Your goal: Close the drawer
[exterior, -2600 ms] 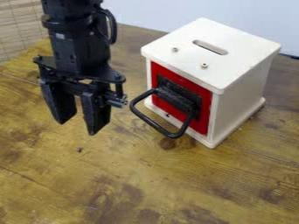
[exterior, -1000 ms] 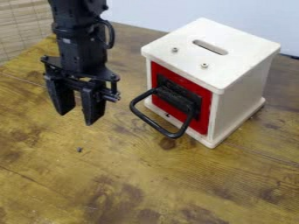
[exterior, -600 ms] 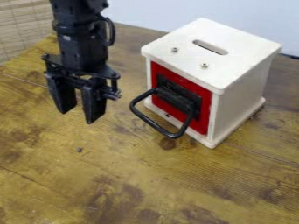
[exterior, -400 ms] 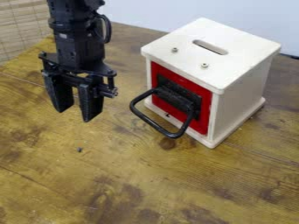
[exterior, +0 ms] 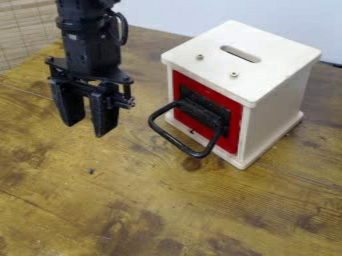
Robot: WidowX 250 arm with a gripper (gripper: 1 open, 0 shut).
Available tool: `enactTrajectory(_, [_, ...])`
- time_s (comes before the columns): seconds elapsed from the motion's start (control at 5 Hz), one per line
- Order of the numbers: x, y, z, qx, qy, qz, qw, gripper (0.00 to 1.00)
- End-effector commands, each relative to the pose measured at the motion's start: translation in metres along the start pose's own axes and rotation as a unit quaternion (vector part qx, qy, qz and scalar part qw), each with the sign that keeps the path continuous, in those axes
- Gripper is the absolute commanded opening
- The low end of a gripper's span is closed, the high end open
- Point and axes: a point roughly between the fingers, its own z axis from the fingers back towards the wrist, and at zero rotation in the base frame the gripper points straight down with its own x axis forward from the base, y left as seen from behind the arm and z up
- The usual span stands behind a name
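Observation:
The drawer (exterior: 194,82) is the red square front panel of a small white cube box (exterior: 267,70), with a dark recessed centre. Its large black loop handle (exterior: 178,135) sticks out toward the front left and rests low near the table. The panel looks flush with the box. My gripper (exterior: 86,124) hangs to the left of the handle, fingers pointing down, slightly apart and empty. It is clear of the handle by a short gap.
The white box has a slot (exterior: 242,53) in its top. The wooden table (exterior: 160,210) is worn and stained. A woven mat or blind (exterior: 20,30) lies at the back left corner.
My gripper has drifted a little left, up and away from the handle. The drawer and its handle have not moved.

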Motion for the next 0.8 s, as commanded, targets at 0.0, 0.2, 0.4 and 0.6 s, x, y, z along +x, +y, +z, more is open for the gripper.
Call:
enactTrajectory(0.0, [0.005, 0.001, 0.017, 0.016, -0.03, 0.0, 0.9994, 0.0])
enactTrajectory(0.2, [0.005, -0.002, 0.015, 0.024, -0.031, -0.002, 0.9992, 0.0])
enactTrajectory(0.4, [0.004, -0.007, 0.015, 0.026, -0.033, -0.007, 0.9991, 0.0])
enactTrajectory(0.6, [0.003, -0.013, 0.016, 0.026, -0.036, -0.014, 0.9989, 0.0])
